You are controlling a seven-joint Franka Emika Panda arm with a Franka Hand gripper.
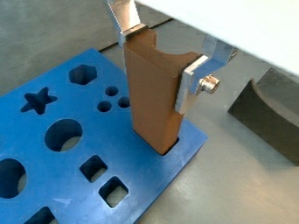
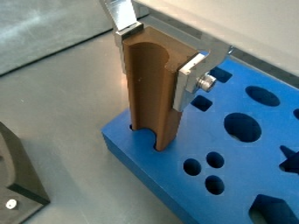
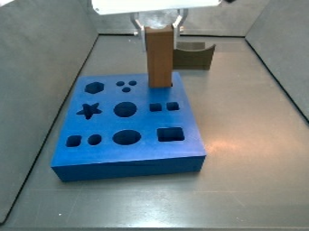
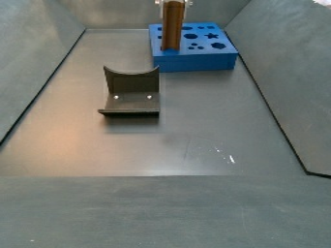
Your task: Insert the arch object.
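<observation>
Here, nearest in a side view, bare grey worktop, then the dark fixture left of centre, standing apart from everything else. In a side view it shows as a dark block beyond the board, just right of centre.

Blue board lies flat on the worktop, cut with holes: star, hexagon, rounds, squares, ovals. In a side view it sits at the far end, well apart from the fixture.

Arch stands upright at the board's far edge, its lower end down in a slot there. Both wrist views show it vertical, orange-brown, flat-sided; a long curved groove runs down one face. Its foot goes into the board near a corner.

Hand above, pinching the arch near its top, one silver finger flat on one side, its mate on the opposite side. In a side view the hand hangs from the top of frame over the board's far edge.
</observation>
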